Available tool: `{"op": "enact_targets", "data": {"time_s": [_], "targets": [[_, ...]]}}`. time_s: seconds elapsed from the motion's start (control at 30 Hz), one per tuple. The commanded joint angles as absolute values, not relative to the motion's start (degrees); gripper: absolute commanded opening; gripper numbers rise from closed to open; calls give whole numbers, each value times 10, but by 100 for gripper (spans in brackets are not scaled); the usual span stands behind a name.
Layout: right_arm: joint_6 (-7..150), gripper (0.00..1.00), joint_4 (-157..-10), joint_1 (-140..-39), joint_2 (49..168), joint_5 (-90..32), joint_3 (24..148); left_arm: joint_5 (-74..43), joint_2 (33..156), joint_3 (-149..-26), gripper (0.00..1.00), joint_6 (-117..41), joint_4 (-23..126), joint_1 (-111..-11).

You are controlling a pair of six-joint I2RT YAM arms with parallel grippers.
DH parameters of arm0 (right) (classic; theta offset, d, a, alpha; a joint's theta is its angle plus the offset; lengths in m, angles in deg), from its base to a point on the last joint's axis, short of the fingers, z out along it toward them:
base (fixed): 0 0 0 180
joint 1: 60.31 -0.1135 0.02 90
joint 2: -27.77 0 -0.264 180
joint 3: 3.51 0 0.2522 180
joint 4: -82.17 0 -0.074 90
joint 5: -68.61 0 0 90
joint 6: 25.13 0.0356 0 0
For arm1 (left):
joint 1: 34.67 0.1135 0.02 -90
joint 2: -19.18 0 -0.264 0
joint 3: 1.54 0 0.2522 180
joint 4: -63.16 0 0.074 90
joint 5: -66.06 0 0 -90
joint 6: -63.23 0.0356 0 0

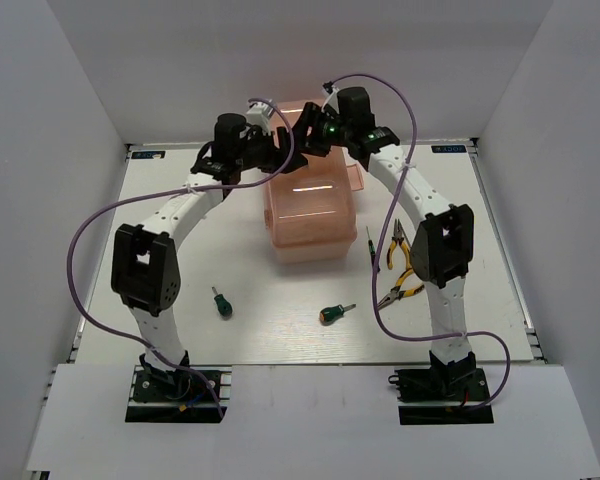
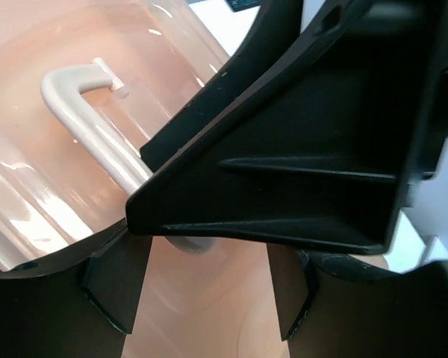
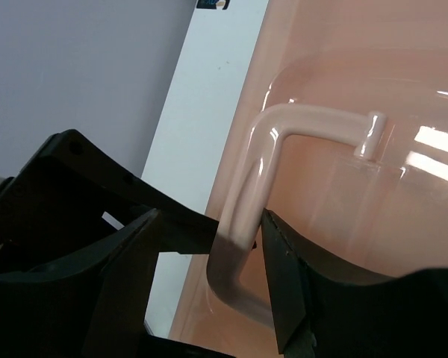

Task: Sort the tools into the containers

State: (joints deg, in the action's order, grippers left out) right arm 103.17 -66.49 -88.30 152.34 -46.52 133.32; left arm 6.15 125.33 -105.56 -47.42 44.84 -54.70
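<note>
At the lid handle (image 3: 306, 123), centre your open left hand before you close, and keep the open right hand clear.

Top view: left fingers (image 2: 119, 287) and right fingers (image 3: 284, 298) are buried under my own wrists at 12 o'clock of the toolbox (image 1: 310, 215). Toolbox insides are pink haze, can't make out compartments. Pliers (image 1: 405, 270) at 3 o'clock are partly behind my right arm (image 1: 442, 250). Thin screwdriver (image 1: 370, 243) is too small to read. Left wrist view: black housing (image 2: 306, 149) covers mid handle (image 2: 82, 97).
</note>
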Motion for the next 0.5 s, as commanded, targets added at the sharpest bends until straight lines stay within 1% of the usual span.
{"op": "enact_targets", "data": {"time_s": [0.0,0.03,0.13,0.17,0.2,0.27,0.3,0.37,0.4,0.47], "targets": [[1059,61,-715,-889,1490,-520,1332,-29,1256,-1095,72,-456,387,-562],[1063,60,-718,-889,1491,-522,1327,-39,1264,-1095,72,-456,382,-562],[1063,60,-720,-883,1485,-526,1327,-79,1277,-1107,67,-456,363,-573],[1061,60,-712,-880,1483,-516,1332,-92,1277,-1108,62,-456,355,-573],[1028,64,-698,-877,1481,-503,1348,-107,1284,-1116,60,-456,345,-578],[981,70,-656,-870,1470,-455,1371,-128,1291,-1131,57,-462,330,-583],[967,70,-652,-868,1467,-414,1374,-142,1297,-1136,55,-462,324,-583],[905,70,-627,-856,1452,-382,1378,-163,1297,-1143,54,-468,317,-588],[885,70,-621,-855,1447,-329,1374,-176,1304,-1149,54,-474,310,-588],[834,70,-610,-842,1425,-297,1353,-190,1311,-1156,54,-487,303,-588]]}}
